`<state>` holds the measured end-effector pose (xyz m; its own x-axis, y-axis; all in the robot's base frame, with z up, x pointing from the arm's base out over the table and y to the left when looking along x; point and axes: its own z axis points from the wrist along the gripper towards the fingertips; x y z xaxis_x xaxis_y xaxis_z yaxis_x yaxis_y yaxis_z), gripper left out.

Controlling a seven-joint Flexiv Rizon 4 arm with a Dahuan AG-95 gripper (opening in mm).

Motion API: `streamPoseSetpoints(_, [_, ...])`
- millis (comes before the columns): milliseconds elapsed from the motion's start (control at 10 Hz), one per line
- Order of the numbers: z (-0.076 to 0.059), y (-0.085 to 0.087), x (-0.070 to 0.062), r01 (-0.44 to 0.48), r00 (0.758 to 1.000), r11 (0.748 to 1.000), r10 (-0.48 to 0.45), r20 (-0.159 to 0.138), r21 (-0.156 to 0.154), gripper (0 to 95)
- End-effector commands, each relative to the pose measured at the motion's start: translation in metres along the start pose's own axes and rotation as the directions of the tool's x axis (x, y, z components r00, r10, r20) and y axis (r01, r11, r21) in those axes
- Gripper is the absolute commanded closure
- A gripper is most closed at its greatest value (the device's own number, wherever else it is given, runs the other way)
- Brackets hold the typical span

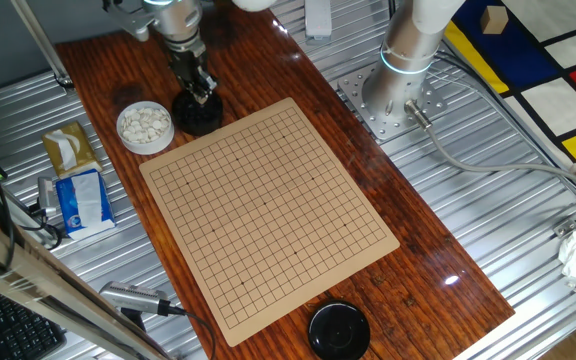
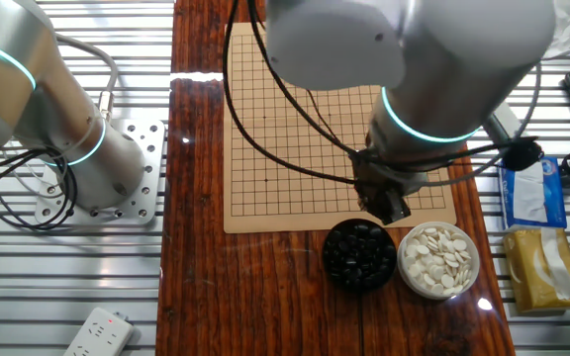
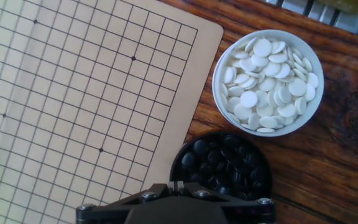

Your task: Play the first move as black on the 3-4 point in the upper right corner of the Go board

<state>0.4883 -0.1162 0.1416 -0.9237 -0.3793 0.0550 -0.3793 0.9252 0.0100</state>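
The tan Go board lies bare on the wooden table, with no stones on it; it also shows in the other fixed view and the hand view. A black bowl of black stones stands off the middle of the board's edge. A white bowl of white stones stands beside it. My gripper hangs well above the black bowl's rim nearest the board. Its fingers stand together. Whether a stone sits between them is hidden.
A black lid lies at the board's opposite end. A blue tissue pack and a yellow box sit beside the white bowl. The arm's base is bolted beside the board. A power strip lies off the wood.
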Motion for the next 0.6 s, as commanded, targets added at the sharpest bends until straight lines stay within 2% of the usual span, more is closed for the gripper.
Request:
streamPoseSetpoints(100, [-0.0002, 0.0003, 0.0011, 0.015, 0.999, 1.0, -0.014, -0.035, 0.023, 95.0])
streamPoseSetpoints(200, [-0.0002, 0.0003, 0.0011, 0.01, 0.999, 1.0, -0.009, -0.046, 0.021, 95.0])
streamPoseSetpoints(300, [-0.0002, 0.0003, 0.0011, -0.024, 0.996, 1.0, 0.026, -0.089, 0.02, 95.0])
streamPoseSetpoints(400, [-0.0002, 0.0003, 0.0011, -0.06, 0.991, 0.998, 0.062, -0.118, 0.021, 95.0])
streamPoseSetpoints(600, [-0.0002, 0.0003, 0.0011, -0.114, 0.985, 0.993, 0.116, -0.129, 0.024, 95.0])
